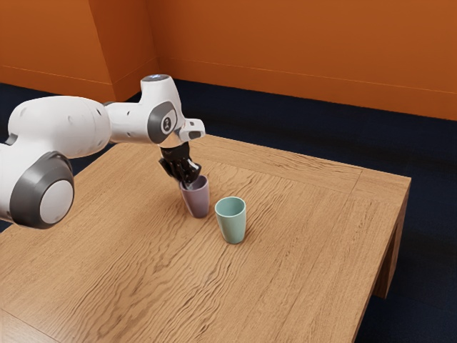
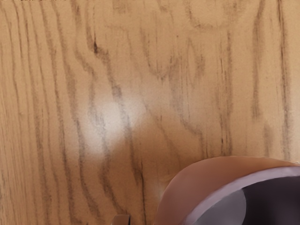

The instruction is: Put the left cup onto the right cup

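A purple cup (image 1: 197, 200) stands left of centre on the wooden table (image 1: 300, 286), leaning slightly. My gripper (image 1: 188, 181) comes down onto its rim from the exterior view's upper left. The black fingers pinch the rim's near wall, so the gripper is shut on the cup. In the wrist view the purple cup (image 2: 234, 192) appears large and blurred just under my hand, with its dark inside showing. A pale green cup (image 1: 231, 219) stands upright close beside it, toward the exterior view's right, with a narrow gap between the two.
The table's far edge (image 1: 285, 158) runs behind the cups and its right edge (image 1: 389, 236) drops to a dark blue floor. Orange walls stand at the back. Bare wood lies in front of and to the right of the cups.
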Tool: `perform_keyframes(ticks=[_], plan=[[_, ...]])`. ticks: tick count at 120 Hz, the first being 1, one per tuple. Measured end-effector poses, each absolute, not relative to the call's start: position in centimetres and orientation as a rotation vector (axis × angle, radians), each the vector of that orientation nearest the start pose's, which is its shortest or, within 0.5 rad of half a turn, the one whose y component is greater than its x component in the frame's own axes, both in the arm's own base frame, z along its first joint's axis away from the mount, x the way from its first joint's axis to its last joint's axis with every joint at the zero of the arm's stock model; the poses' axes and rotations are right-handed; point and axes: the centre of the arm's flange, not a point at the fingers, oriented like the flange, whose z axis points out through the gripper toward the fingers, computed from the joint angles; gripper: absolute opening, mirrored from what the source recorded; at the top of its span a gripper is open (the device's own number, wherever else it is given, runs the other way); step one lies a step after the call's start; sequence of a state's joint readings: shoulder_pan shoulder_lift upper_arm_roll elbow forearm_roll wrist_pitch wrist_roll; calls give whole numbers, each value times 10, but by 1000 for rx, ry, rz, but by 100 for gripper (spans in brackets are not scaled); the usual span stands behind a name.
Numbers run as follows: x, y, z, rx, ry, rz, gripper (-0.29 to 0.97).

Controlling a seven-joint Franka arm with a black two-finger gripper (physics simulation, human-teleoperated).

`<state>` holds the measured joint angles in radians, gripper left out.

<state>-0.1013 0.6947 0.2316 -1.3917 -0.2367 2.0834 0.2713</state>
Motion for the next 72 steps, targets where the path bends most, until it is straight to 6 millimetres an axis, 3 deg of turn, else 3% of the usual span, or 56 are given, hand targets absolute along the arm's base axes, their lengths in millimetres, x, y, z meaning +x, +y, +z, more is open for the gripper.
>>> perform_keyframes(ticks=[53,72], plan=[[725,50,309,-3198,110,-44,-10],[723,49,324,-3202,110,-61,-10]])
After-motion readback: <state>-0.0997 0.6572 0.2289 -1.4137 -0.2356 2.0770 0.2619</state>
